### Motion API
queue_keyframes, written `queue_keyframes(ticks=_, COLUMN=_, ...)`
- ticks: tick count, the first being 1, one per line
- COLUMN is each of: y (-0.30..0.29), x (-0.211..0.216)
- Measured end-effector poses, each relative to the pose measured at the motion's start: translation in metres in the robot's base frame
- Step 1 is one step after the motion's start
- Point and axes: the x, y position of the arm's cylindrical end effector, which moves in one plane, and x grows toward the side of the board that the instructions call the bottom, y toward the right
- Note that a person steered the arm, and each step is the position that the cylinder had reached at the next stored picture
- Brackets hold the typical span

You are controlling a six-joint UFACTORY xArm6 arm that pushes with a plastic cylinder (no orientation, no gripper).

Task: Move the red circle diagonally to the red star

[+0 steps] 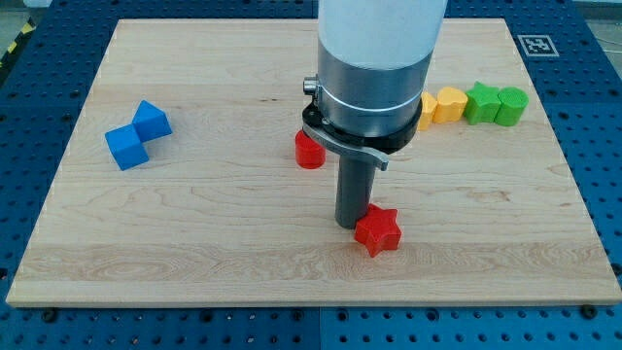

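Observation:
The red circle stands on the wooden board near the middle, partly behind the arm's metal collar. The red star lies lower and to the view's right of it. My tip rests on the board right against the star's left side, below and to the right of the red circle. The arm's big white and grey body hides the board behind it.
Two blue blocks sit touching each other at the view's left. Two yellow blocks and two green blocks form a row at the view's upper right. A black and white marker is at the board's top right corner.

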Motion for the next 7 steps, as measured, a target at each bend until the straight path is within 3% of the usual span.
queue_keyframes(ticks=3, y=-0.069, x=-0.042)
queue_keyframes(ticks=7, y=-0.049, x=-0.114)
